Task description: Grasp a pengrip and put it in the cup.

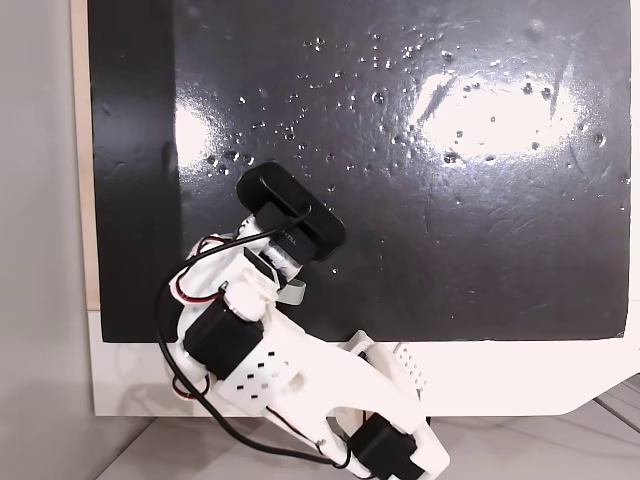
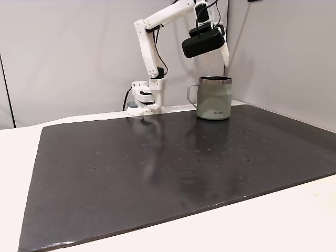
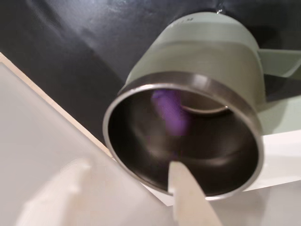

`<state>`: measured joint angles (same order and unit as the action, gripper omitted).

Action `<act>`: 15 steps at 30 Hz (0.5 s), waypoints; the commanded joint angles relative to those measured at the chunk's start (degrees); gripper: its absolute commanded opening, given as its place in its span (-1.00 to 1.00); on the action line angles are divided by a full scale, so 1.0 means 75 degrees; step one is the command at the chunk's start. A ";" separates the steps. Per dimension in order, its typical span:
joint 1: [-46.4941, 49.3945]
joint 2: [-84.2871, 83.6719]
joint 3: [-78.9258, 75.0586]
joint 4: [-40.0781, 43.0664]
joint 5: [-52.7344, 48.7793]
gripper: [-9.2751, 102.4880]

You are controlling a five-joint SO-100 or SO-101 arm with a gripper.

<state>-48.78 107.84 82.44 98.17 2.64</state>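
The steel cup [image 2: 214,98] with a pale grey-green outside and side handle stands upright on the black mat, at the back right in a fixed view. My gripper [image 2: 218,61] hangs just above its rim, jaws parted. In the wrist view I look down into the cup [image 3: 141,94], and the purple pengrip [image 3: 168,110] shows as a blurred lilac streak inside it, against the far inner wall, clear of my white fingertip [image 3: 181,181] at the lower edge. In a fixed view from above, the arm and its black camera [image 1: 290,212] cover the cup.
The black mat [image 2: 157,157] covers most of the white table. The arm's base [image 2: 147,97] stands at the mat's back edge, left of the cup. A grey wall panel [image 2: 283,52] rises close behind and to the right of the cup.
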 commanded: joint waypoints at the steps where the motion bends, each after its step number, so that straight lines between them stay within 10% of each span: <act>1: -0.0082 0.0352 -0.0094 -0.0305 -0.0094 -0.32; 15: -0.0129 0.0480 0.0070 -0.0258 -0.0129 -0.32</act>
<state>-49.04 108.72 83.14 98.17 2.29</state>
